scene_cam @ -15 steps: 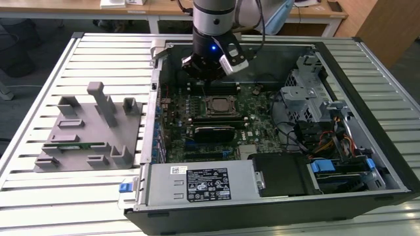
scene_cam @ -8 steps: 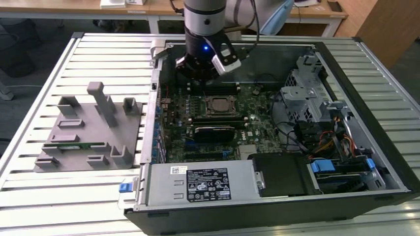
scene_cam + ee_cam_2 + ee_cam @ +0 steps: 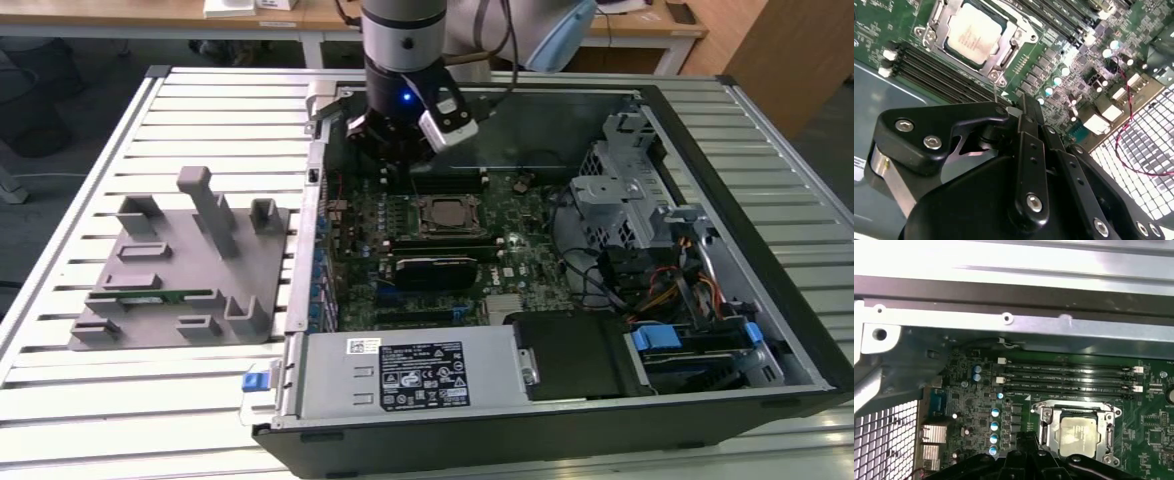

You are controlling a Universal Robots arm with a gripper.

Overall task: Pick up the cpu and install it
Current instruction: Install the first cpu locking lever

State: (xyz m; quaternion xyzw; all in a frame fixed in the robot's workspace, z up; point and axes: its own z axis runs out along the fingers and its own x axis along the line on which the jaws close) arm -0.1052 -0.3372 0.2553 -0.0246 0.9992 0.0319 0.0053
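Note:
The cpu (image 3: 442, 214) lies flat in its socket on the green motherboard (image 3: 514, 215) inside the open computer case, silvery top up, with the socket's metal frame around it. Both wrist views show it too, cpu (image 3: 974, 34) and cpu (image 3: 1081, 436). My gripper (image 3: 388, 172) hangs over the board a little toward the exterior view's left and far side of the socket, clear of the chip. In the second wrist view the gripper (image 3: 1015, 107) has its black fingers drawn together at the tips with nothing seen between them.
A grey fixture plate (image 3: 134, 325) with upright posts lies left of the case, holding a green memory stick (image 3: 154, 296). Inside the case are memory slots (image 3: 1069, 380), a black block (image 3: 434, 270), the power supply (image 3: 400, 375) and a drive cage (image 3: 627, 200).

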